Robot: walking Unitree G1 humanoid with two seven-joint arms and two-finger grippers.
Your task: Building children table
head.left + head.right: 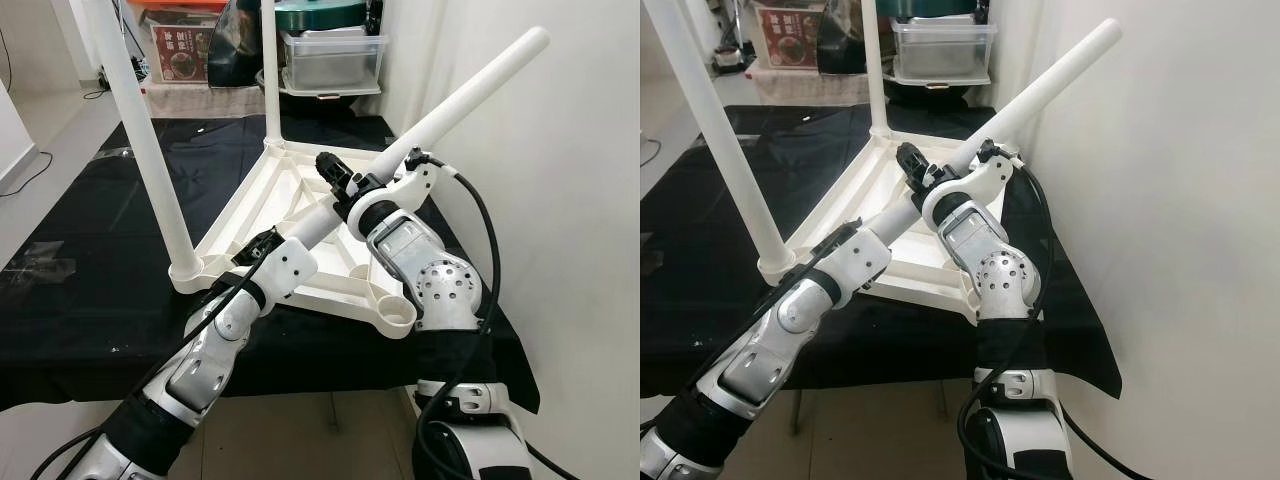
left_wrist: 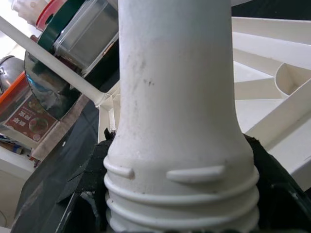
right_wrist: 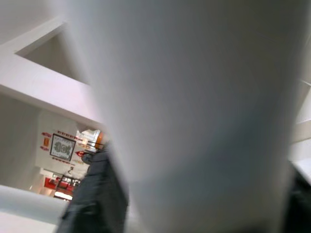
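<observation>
The loose table leg (image 1: 455, 95), pinched near its threaded end by the left gripper (image 1: 262, 245) and mid-shaft by the right gripper (image 1: 345, 185), slants above the upturned tabletop (image 1: 300, 185), needing alignment with the empty socket (image 1: 397, 315).

Slanted loose leg (image 1: 470, 95) across the tabletop (image 1: 270, 200); wall (image 1: 560, 200) close right, open left.
</observation>
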